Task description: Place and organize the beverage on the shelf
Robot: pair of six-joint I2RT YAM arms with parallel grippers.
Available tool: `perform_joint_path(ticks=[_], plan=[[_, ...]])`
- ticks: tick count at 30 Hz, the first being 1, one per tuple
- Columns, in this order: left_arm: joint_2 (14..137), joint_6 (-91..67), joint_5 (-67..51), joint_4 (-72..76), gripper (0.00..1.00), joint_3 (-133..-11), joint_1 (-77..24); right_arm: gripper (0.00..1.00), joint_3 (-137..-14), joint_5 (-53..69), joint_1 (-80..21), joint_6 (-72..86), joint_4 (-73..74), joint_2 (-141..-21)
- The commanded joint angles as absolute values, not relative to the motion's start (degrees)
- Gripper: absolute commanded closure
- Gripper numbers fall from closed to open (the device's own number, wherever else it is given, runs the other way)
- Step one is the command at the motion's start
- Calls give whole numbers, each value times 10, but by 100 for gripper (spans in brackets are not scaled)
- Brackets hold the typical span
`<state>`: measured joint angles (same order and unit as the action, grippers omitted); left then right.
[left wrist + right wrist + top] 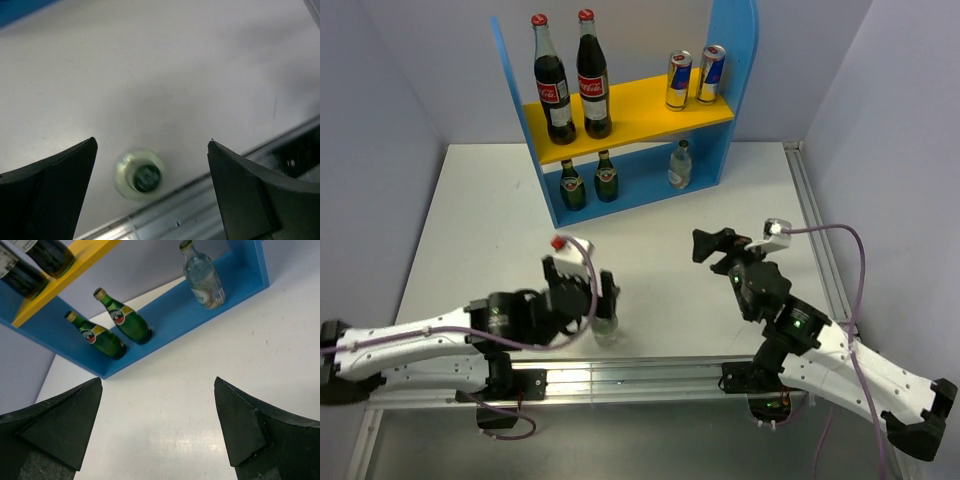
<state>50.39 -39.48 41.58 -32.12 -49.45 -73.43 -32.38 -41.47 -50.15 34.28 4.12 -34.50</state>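
Note:
The shelf (640, 112) stands at the back. Two cola bottles (552, 85) and two cans (678, 80) stand on its yellow board. Two green bottles (572, 185) and one clear bottle (680, 165) stand on its blue base (190, 315). A second clear green-capped bottle (607, 328) stands upright on the table near the front rail. My left gripper (590, 298) is open above it; in the left wrist view the bottle (140, 175) lies between the fingers, nearer the left one, not touched. My right gripper (715, 245) is open and empty, pointing at the shelf's lower level.
An aluminium rail (650, 380) runs along the table's near edge, just in front of the loose bottle (200, 210). Another rail (815, 230) runs along the right side. Pale walls close in on the left, back and right.

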Motion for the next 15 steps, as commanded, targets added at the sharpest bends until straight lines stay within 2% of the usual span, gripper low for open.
perform_joint_path(ticks=[1, 4, 9, 11, 15], plan=[[560, -630, 560, -427, 1, -517, -886, 0, -310, -435, -519, 376, 149, -292], [616, -788, 617, -549, 1, -553, -974, 0, -309, -431, -524, 379, 190, -263], [693, -1006, 630, -730, 1, -575, -1034, 0, -286, -423, -526, 387, 217, -216], [709, -1053, 623, -738, 1, -563, -1039, 0, -278, -418, -526, 391, 227, -204], [694, -1042, 613, -625, 1, -475, -1035, 0, -271, -411, -526, 395, 239, -177]])
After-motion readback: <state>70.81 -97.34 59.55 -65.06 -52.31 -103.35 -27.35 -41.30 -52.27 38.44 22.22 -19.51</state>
